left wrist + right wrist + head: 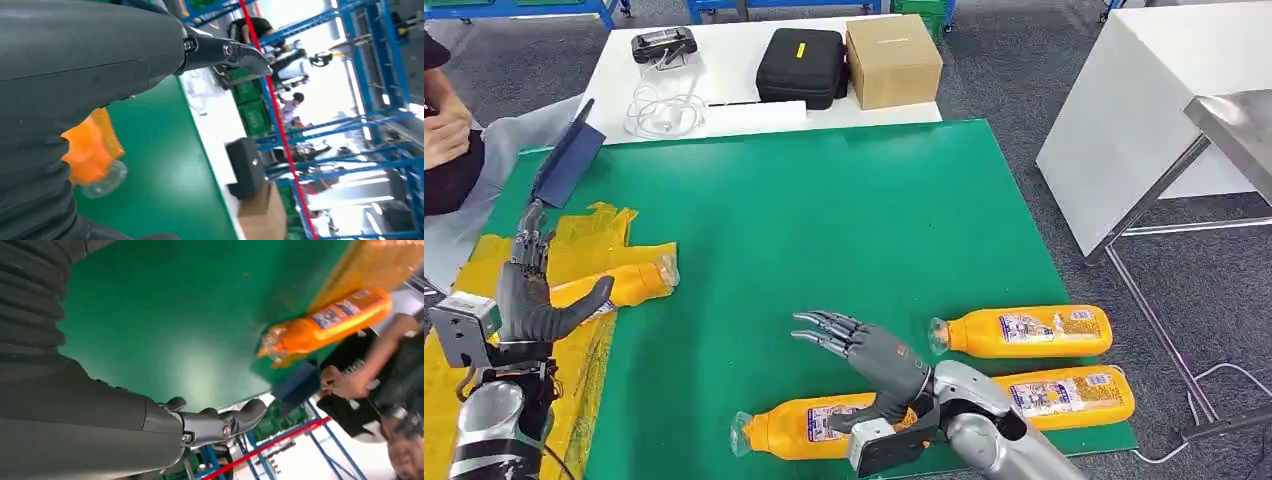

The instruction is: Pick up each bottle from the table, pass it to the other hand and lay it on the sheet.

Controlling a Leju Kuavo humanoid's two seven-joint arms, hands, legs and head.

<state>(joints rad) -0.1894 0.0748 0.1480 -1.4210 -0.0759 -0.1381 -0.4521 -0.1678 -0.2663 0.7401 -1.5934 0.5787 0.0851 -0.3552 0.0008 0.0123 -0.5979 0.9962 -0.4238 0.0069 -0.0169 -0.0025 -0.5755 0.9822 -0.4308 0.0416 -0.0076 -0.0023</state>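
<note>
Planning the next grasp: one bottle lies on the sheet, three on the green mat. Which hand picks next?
Right, probably. The right hand hovers open over the nearest bottle; the left hand is open by the bottle on the yellow sheet.

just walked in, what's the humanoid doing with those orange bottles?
It is moving bottles from the green table to the yellow sheet. One bottle on the sheet lies beside the left hand, whose fingers are spread and hold nothing. The right hand hovers open above the nearest bottle. Two more bottles lie on the table's right side. A person sits at the far left corner.
</note>
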